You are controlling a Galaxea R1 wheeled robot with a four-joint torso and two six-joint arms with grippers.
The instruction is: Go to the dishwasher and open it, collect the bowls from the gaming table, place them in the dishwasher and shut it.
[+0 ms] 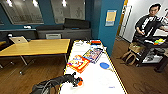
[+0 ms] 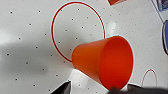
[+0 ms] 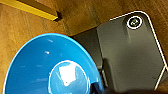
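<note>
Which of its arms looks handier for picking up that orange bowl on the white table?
The left. Its gripper is already at the orange bowl on the white table, the bowl lying on its side close before it. The right arm's camera shows a blue bowl close up over wooden floor, likely occupied.

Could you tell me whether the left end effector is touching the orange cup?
Cannot tell. In the left wrist view the orange cup sits close to the left end effector, but neither contact nor gap shows plainly.

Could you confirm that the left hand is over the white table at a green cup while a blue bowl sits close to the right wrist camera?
Not quite: the cup is orange, not green, as the left wrist view shows. The rest holds: the left hand is over the white table, and a blue bowl sits close to the right wrist camera.
</note>
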